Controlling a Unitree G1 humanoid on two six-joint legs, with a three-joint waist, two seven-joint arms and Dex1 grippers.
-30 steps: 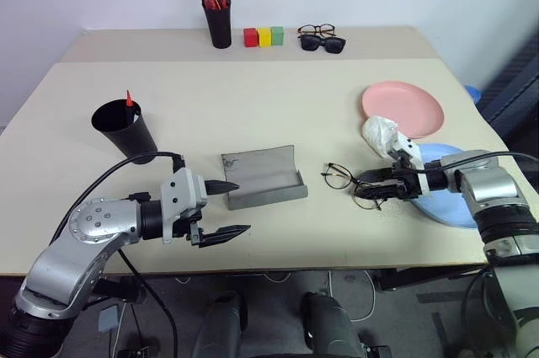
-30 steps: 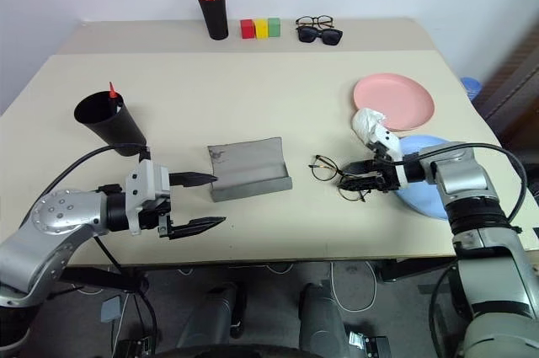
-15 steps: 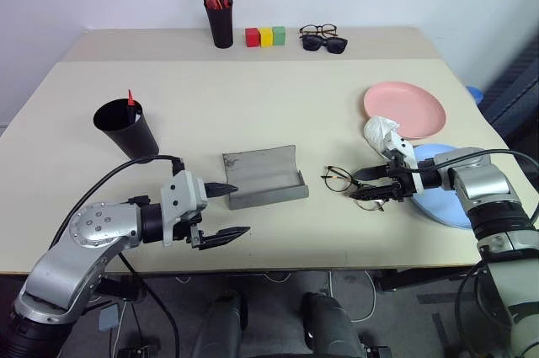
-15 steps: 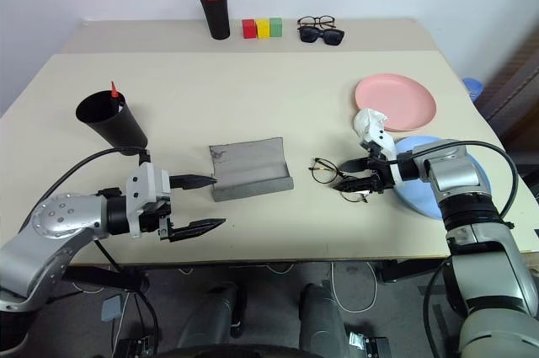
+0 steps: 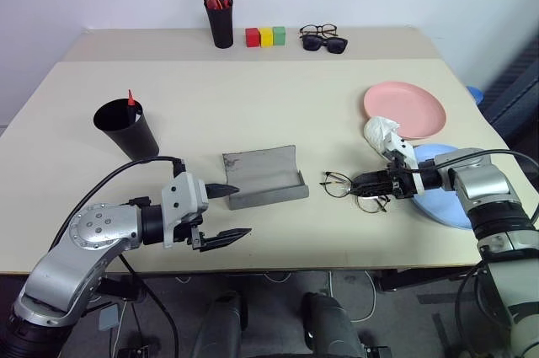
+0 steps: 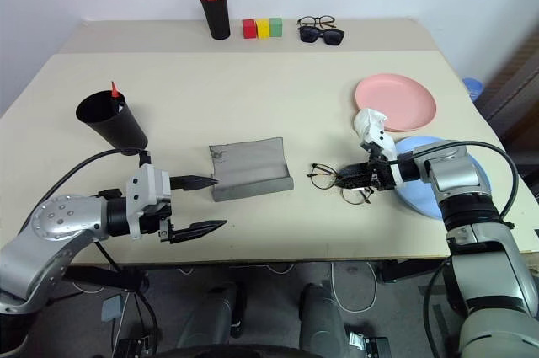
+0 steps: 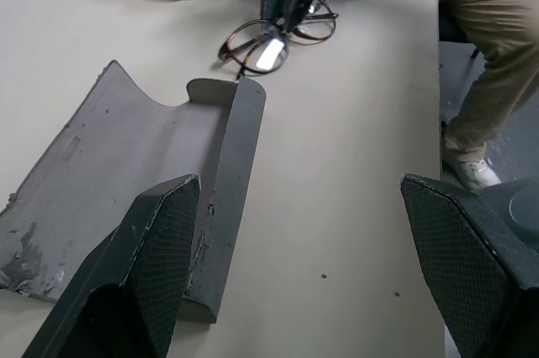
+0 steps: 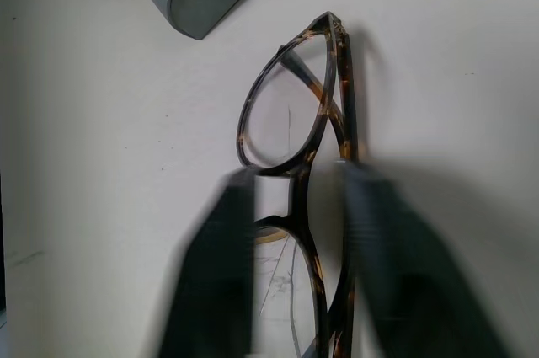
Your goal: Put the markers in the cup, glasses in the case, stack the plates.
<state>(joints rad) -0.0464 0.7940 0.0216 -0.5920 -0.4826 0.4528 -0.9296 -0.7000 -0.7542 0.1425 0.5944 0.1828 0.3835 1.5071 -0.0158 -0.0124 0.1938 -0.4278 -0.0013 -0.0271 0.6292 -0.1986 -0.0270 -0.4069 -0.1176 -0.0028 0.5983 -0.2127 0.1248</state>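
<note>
Since a second ago your right gripper (image 5: pixel 364 181) has been closing on the glasses (image 5: pixel 347 186), right of the open case (image 5: pixel 263 176); your left gripper (image 5: pixel 227 211) hovers near-left, jaws wide apart.

A thin tortoiseshell-framed pair of glasses (image 5: pixel 347 184) lay folded at three o'clock of the open grey felt case (image 5: pixel 263 175); salmon plate (image 5: pixel 403 109) at two o'clock, black cup (image 5: pixel 125 129) at nine.

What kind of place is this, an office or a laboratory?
Probably a robot test room set up like an office desk: a plain beige table against a bare white wall, with staged items such as a pen holder, colored blocks and two plastic plates.
</note>
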